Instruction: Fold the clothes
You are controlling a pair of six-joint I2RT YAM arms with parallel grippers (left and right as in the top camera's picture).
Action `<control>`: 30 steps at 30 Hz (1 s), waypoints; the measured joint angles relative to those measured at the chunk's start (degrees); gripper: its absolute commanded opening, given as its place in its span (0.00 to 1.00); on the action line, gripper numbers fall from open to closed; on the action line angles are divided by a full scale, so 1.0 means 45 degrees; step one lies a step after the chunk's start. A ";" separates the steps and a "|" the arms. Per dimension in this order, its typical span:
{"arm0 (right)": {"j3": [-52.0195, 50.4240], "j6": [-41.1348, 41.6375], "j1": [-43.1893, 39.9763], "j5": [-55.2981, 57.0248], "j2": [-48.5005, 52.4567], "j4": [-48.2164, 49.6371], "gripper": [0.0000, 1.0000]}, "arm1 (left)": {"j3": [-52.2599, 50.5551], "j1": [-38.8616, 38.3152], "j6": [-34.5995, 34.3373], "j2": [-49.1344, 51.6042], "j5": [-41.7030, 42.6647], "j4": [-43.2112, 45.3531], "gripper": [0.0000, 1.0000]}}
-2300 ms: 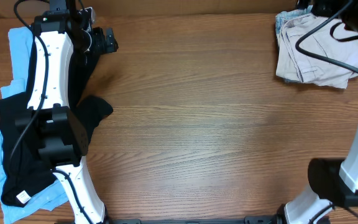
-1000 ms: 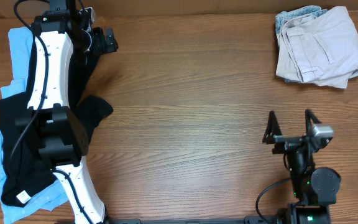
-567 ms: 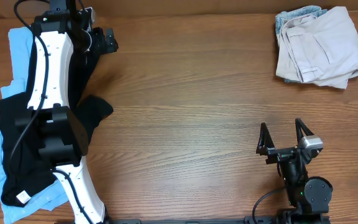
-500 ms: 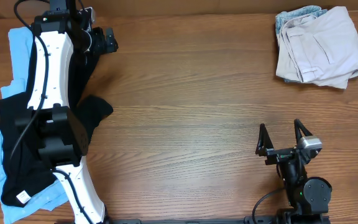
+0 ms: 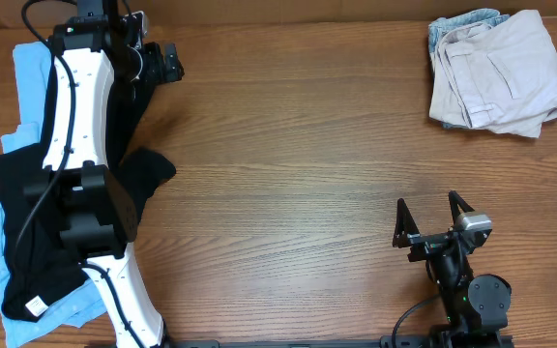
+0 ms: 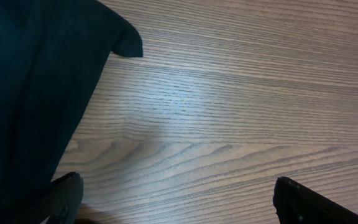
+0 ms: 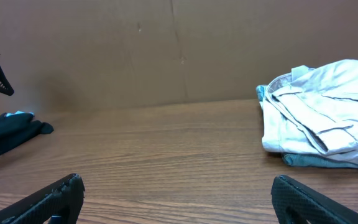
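My right gripper (image 5: 425, 205) stands wide open and empty. Its fingers (image 7: 55, 198) sit at the two lower corners of the wrist view, well above the bare wood-grain table (image 5: 307, 145). Beyond it, a plain brown wall (image 7: 135, 50) closes off the table's far edge. That arm is tucked in at the near edge, upright over its base, with the gripper aimed across the table.

Ahead and to the right of it, well apart, the folded khaki shorts (image 5: 501, 72) lie on a pale denim piece (image 5: 457, 21), of which only the edge shows.

My left gripper (image 6: 176, 186) is just as wide and holds nothing, and its arm reaches out long toward the far left corner. Just left of this gripper lies the black garment (image 6: 30, 93), one corner pointing onto bare wood.

From above, my left arm covers much of the black garment and the light-blue garment (image 5: 32, 77) under it. A white label (image 5: 36, 305) shows near the arm's base. My left finger does not touch the black garment.
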 measured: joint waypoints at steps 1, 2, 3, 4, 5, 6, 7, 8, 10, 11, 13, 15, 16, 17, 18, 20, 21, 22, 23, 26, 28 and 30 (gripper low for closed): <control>0.0000 0.0010 0.0029 -0.0005 0.0000 0.0005 1.00 | 0.0000 0.0000 0.0000 0.0000 0.0000 -0.0005 1.00; 0.0000 0.0005 0.0063 0.0000 0.0000 0.0000 1.00 | 0.0000 0.0000 0.0000 0.0000 0.0000 -0.0005 1.00; 0.0000 0.0005 0.0073 -0.0005 0.0000 -0.0005 1.00 | 0.0000 0.0000 0.0000 0.0000 0.0000 -0.0005 1.00; 0.0000 0.0005 0.0073 -0.0005 0.0000 0.0000 1.00 | 0.0000 0.0000 0.0000 0.0000 0.0000 -0.0005 1.00; 0.0000 0.0000 0.0073 0.0005 0.0000 0.0000 1.00 | 0.0000 0.0000 0.0000 -0.0005 0.0000 0.0000 1.00; 0.0000 0.0000 0.0073 0.0000 0.0000 0.0000 1.00 | 0.0000 0.0000 0.0000 0.0000 0.0000 -0.0005 1.00; 0.0000 0.0005 0.0073 0.0000 0.0000 0.0000 1.00 | 0.0000 0.0000 0.0000 0.0000 0.0000 0.0000 1.00; 0.0000 0.0010 0.0073 0.0000 0.0000 0.0000 1.00 | 0.0000 0.0000 0.0000 0.0000 0.0000 0.0000 1.00; 0.0000 0.0005 0.0078 0.0000 0.0000 0.0000 1.00 | 0.0000 0.0000 0.0000 0.0000 0.0000 0.0000 1.00; 0.0000 0.0000 0.0073 0.0005 0.0000 0.0005 1.00 | 0.0000 0.0000 0.0000 0.0000 0.0000 0.0000 1.00; 0.0000 0.0010 0.0073 0.0000 0.0000 0.0000 1.00 | 0.0000 0.0000 0.0000 0.0000 0.0000 -0.0005 1.00; 0.0000 0.0005 0.0073 0.0000 0.0000 0.0000 1.00 | 0.0000 0.0000 0.0000 0.0000 0.0000 0.0000 1.00; 0.0000 0.0005 0.0078 0.0000 0.0000 0.0005 1.00 | 0.0000 0.0000 0.0000 0.0000 0.0000 -0.0005 1.00; 0.0000 0.0005 0.0078 0.0000 0.0000 0.0000 1.00 | 0.0000 0.0000 0.0000 0.0000 0.0000 0.0000 1.00; 0.0000 0.0010 0.0073 0.0000 0.0000 0.0000 1.00 | 0.0000 0.0000 0.0000 0.0000 0.0000 -0.0005 1.00; 0.0000 0.0005 0.0078 0.0000 0.0000 0.0000 1.00 | 0.0000 0.0000 0.0000 0.0000 0.0000 -0.0005 1.00; 0.0000 0.0005 0.0073 0.0000 0.0000 0.0000 1.00 | 0.0000 0.0000 0.0000 0.0000 0.0000 -0.0005 1.00; 0.0000 0.0005 0.0073 -0.0005 0.0000 0.0000 1.00 | 0.0000 0.0000 0.0000 0.0000 0.0000 -0.0005 1.00; 0.0000 0.0005 0.0078 0.0000 0.0000 0.0000 1.00 | 0.0000 0.0000 0.0000 -0.0005 0.0000 -0.0005 1.00; 0.0000 0.0000 0.0073 0.0000 0.0000 0.0000 1.00 | -0.0010 -0.0005 0.0000 -0.0058 0.0000 -0.0005 1.00; 0.0000 0.0005 0.0073 0.0000 0.0000 0.0005 1.00 | -0.0136 -0.0068 0.0000 -0.0316 -0.0010 -0.0019 1.00; 0.0000 0.0010 0.0073 0.0000 0.0000 0.0000 1.00 | -0.0219 -0.0151 0.0000 -0.0801 -0.0049 -0.0005 1.00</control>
